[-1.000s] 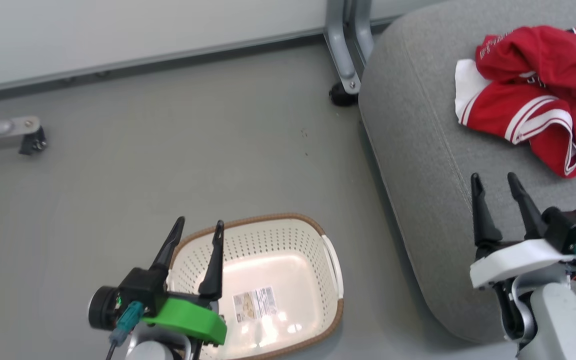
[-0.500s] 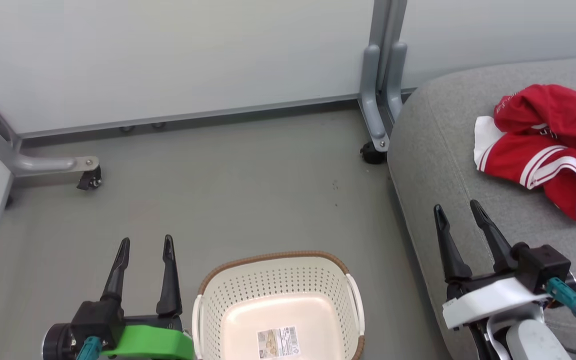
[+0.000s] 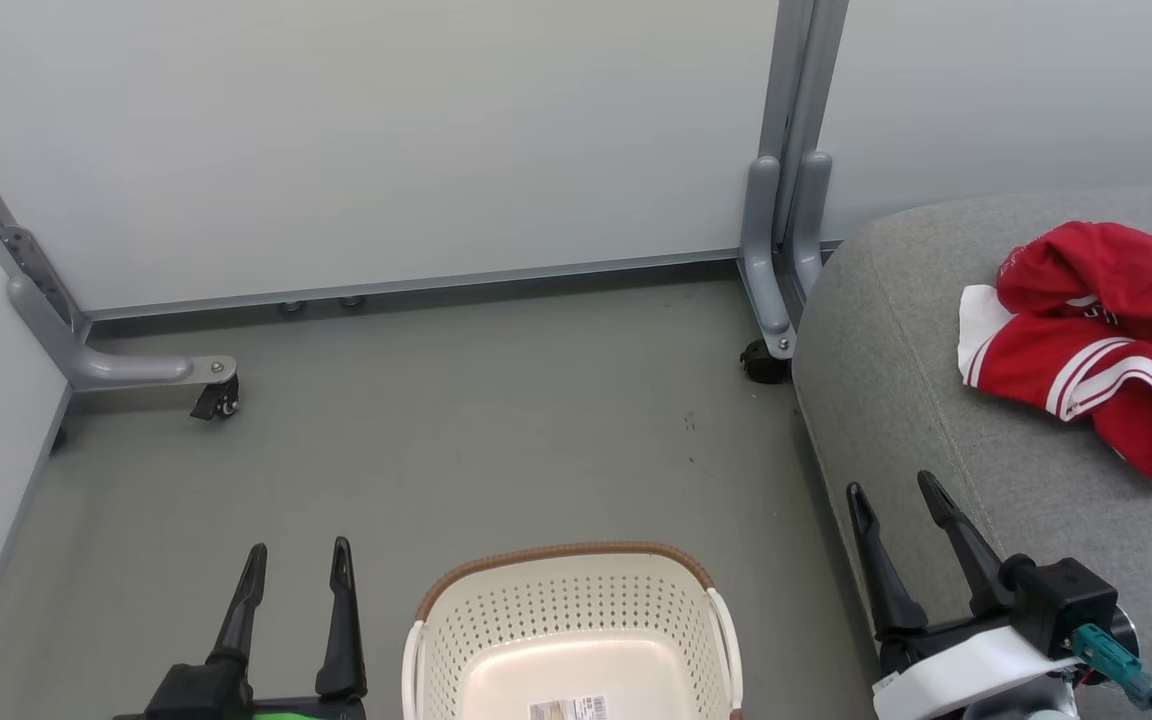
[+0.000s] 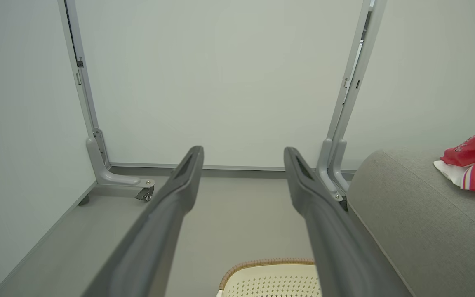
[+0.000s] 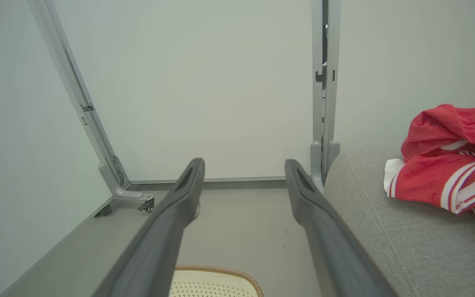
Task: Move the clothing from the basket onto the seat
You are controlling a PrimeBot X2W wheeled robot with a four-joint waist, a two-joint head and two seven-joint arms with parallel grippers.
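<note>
Clothing (image 3: pixel 1096 340), a crumpled red heap, ends a row that starts with the left gripper (image 3: pixel 299 546), fingers apart above the floor (image 3: pixel 486 400), then the basket (image 3: pixel 556 555) on the floor, then the right gripper (image 3: pixel 889 485), fingers apart at the left edge of the seat (image 3: pixel 896 330), where the heap lies.

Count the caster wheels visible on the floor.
5: left caster under the left partition foot, right caster beside the seat, one at the left panel's edge, two small ones under the back panel. More may be hidden behind the seat.
</note>
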